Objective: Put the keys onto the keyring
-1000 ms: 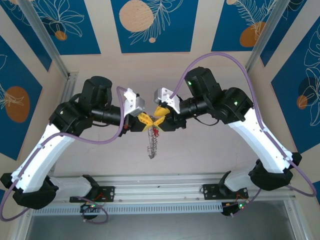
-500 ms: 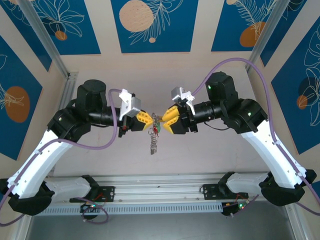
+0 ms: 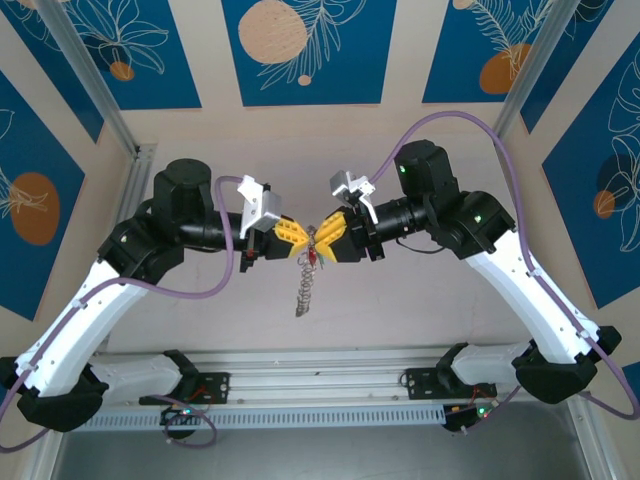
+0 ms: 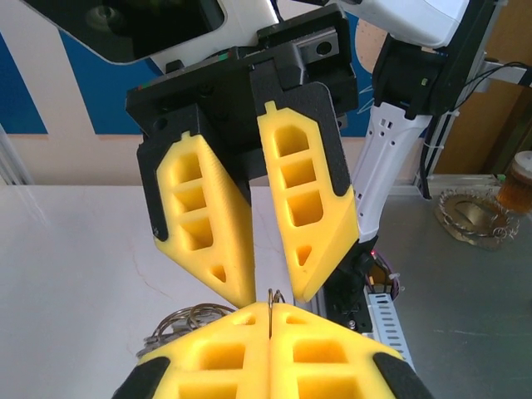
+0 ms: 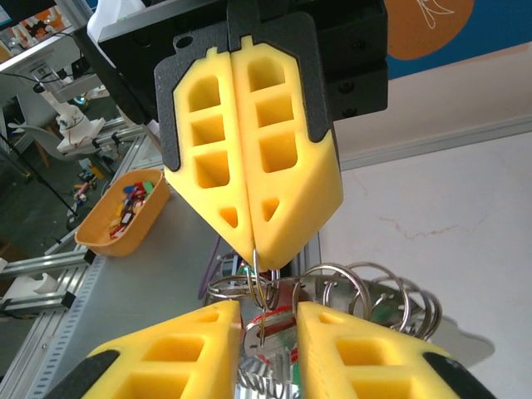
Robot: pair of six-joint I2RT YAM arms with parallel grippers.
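The keyring (image 3: 305, 285) is a chain of grey metal rings that hangs limp over the table between both grippers. My left gripper (image 3: 297, 245) is shut on a thin ring (image 4: 272, 301) at the chain's top; its closed fingertips (image 5: 253, 249) pinch that ring (image 5: 259, 270) from above in the right wrist view. My right gripper (image 3: 328, 243) faces it tip to tip and stands open (image 5: 268, 312), its fingers either side of the ring and touching nothing. The key's red head (image 5: 287, 332) and silvery blade hang just behind the ring. More loops (image 5: 374, 291) trail to the right.
An orange tray (image 5: 120, 212) of small coloured pieces sits off the table's side. An aluminium rail (image 3: 320, 385) runs along the near edge by the arm bases. A metal dish (image 4: 470, 218) lies on the grey bench beyond.
The right gripper has moved left until its open fingertips meet the left gripper's tips around the ring. The left gripper stayed shut on the ring and hardly moved in the last half second.
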